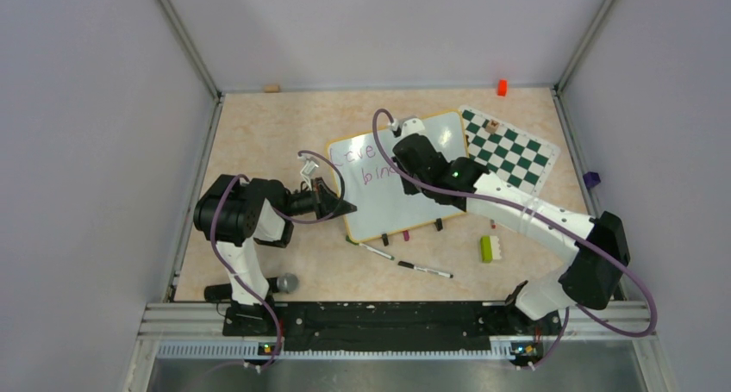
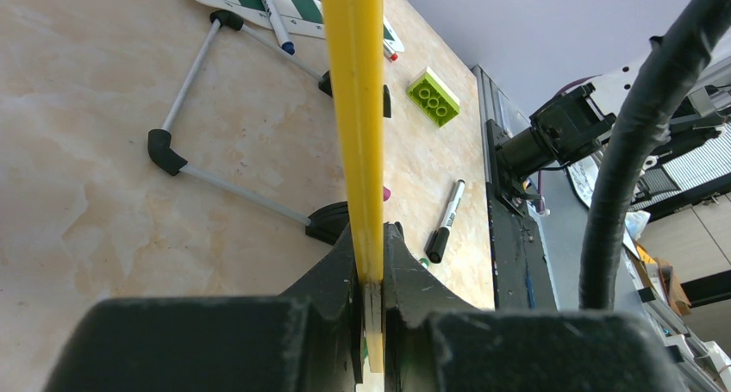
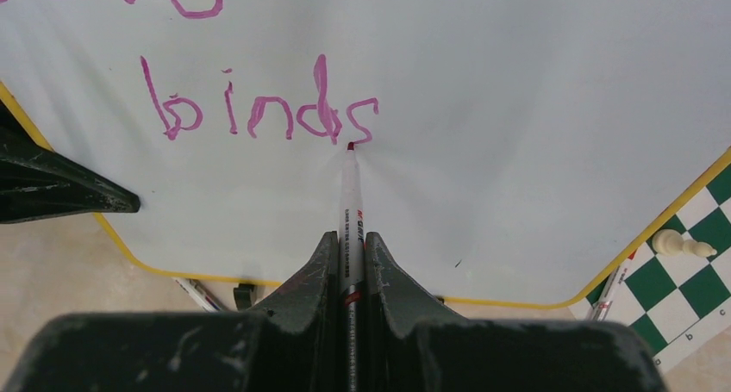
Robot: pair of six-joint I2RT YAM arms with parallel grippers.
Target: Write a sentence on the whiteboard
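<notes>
Bright, even, diffuse light throughout, and shadows are faint. The whiteboard (image 3: pixel 534 90) carries soft grey shading around the marker (image 3: pixel 350 202) tip. Right of the whiteboard's yellow frame (image 2: pixel 355 108), the black cable (image 2: pixel 629 151) looks soft, close to the lens.

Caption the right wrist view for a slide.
Right tool holds a marker, tip at the s of "binds" on the whiteboard.
</notes>
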